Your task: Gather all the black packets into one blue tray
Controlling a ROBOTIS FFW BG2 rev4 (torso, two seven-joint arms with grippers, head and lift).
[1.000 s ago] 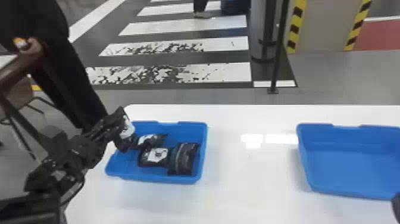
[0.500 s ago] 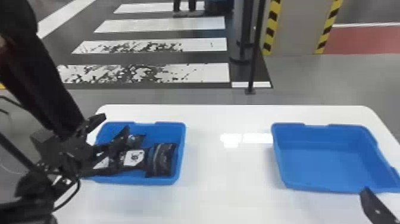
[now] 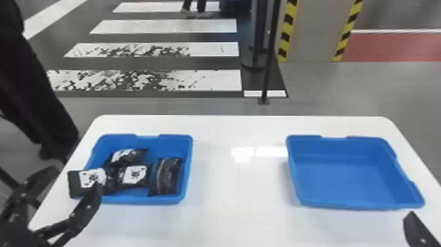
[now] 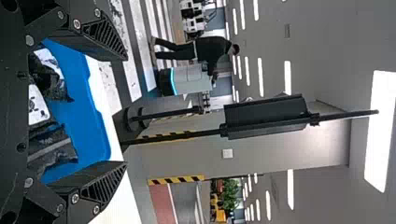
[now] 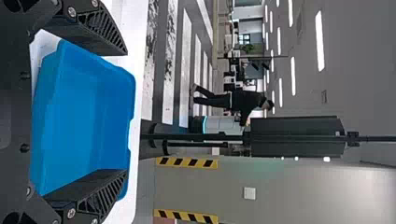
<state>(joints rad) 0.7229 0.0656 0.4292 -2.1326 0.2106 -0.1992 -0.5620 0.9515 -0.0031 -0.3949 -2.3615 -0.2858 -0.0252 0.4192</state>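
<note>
We see a white bench (image 3: pixel 236 216) that carries two blue trays. The right tray (image 3: pixel 341 174) is bare inside; in the left tray (image 3: pixel 174 146) the black packets are bunched together, four that we can count.

Our left claw (image 3: pixel 75 179) is spread wide beside the near left corner of that tray, with one finger in front of a packet. Our right claw (image 3: pixel 418 231) is spread too, just by the near right corner of the other tray.

The leftmost packet (image 3: pixel 74 185) covers its tray's near left corner. It, the middle packet (image 3: pixel 146 180) and the rear packet (image 3: pixel 139 156) wear white labels; two labels show a dark printed emblem. The rightmost packet (image 3: pixel 170 177) has a pale stripe across it.
</note>
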